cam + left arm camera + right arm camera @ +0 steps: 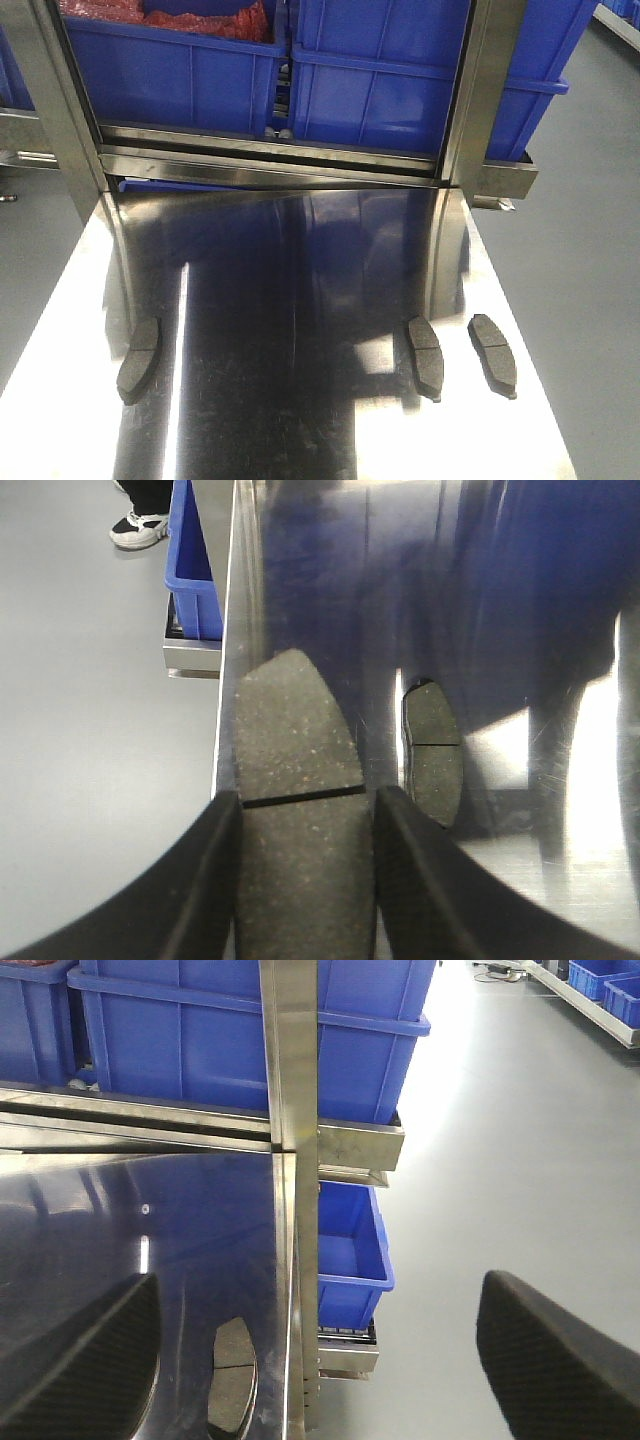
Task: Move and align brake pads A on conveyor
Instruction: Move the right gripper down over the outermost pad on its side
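Left end effector (307, 810) clamped brake pad (295, 730), long axis straight ahead of me, over bench (500, 630) left edge; second pad (432, 752) lay further in from that edge. My right end effector (318, 1290) gaped wide, empty.

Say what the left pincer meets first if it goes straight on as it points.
The brake pad, which sits between the fingers of the left pincer. Past it, probably the shiny steel tabletop near its edge; depth is unclear.
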Controlling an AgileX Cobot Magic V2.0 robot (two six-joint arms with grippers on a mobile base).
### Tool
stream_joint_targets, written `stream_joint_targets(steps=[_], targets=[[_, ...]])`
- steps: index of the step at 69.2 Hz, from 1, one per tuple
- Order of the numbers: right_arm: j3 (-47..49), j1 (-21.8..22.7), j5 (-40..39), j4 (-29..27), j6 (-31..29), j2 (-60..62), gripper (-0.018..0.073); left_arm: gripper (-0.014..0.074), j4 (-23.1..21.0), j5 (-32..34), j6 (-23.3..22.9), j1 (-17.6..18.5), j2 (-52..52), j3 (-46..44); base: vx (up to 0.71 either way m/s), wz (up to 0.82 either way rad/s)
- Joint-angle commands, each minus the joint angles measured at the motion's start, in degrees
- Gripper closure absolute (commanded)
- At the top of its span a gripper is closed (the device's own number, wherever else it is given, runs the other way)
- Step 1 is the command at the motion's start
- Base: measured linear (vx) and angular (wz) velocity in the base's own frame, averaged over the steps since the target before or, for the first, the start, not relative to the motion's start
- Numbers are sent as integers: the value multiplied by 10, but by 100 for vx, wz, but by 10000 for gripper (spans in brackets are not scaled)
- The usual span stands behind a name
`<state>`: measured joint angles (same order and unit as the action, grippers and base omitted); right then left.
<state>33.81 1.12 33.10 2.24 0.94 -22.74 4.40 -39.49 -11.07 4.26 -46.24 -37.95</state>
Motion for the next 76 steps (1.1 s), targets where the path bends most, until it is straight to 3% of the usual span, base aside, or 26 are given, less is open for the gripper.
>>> stream_joint_targets(steps=[1, 12, 32, 44, 55, 76], targets=[[20, 4, -43, 4, -3, -8, -74, 435, 2, 42, -1, 4, 5, -15, 0, 0], [40, 4, 9, -6, -1, -66, -46, 435, 2, 42, -1, 4, 5, -15, 0, 0], [135, 4, 138, -42, -3, -319, -31, 435, 2, 42, -1, 4, 5, -15, 0, 0], [181, -24, 144, -60, -9, -443, -28, 435, 2, 42, -1, 4, 5, -15, 0, 0], [237, -72, 155, -42, 44, -548, -28, 435, 2, 42, -1, 4, 5, -15, 0, 0], [350, -76, 211, -43, 26, -707, -28, 435, 2, 42, -1, 4, 5, -15, 0, 0]])
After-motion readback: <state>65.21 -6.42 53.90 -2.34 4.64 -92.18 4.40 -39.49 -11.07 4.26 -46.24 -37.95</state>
